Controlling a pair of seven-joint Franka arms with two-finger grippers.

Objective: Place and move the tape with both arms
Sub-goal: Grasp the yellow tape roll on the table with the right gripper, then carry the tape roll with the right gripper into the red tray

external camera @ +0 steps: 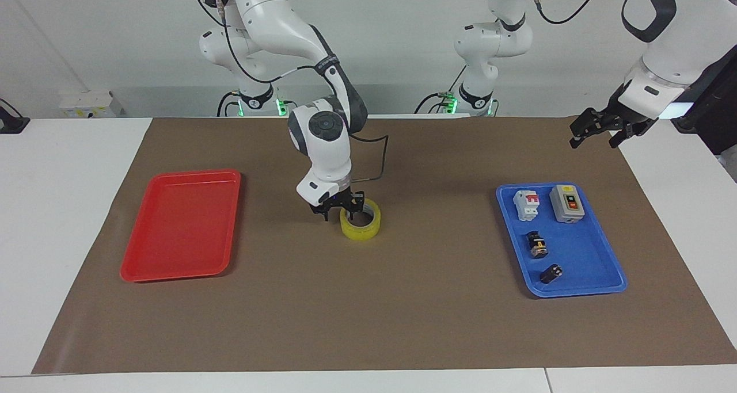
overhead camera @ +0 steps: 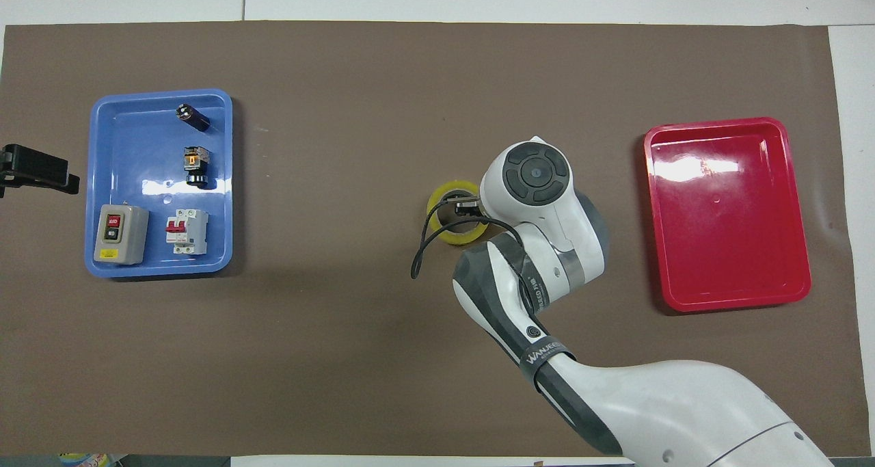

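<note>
High facing view toward robots, steep overhead view from their end, both sharing the brown mat.

White table — brown mat on it, carrying red tray, blue tray, tape

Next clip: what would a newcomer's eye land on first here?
The yellow tape on the brown mat mid-table, with the right gripper down at its rim, one finger inside the core. Next, the red tray at the right arm's end and the blue tray of small electrical parts at the left arm's end, where the left gripper waits in the air.
</note>
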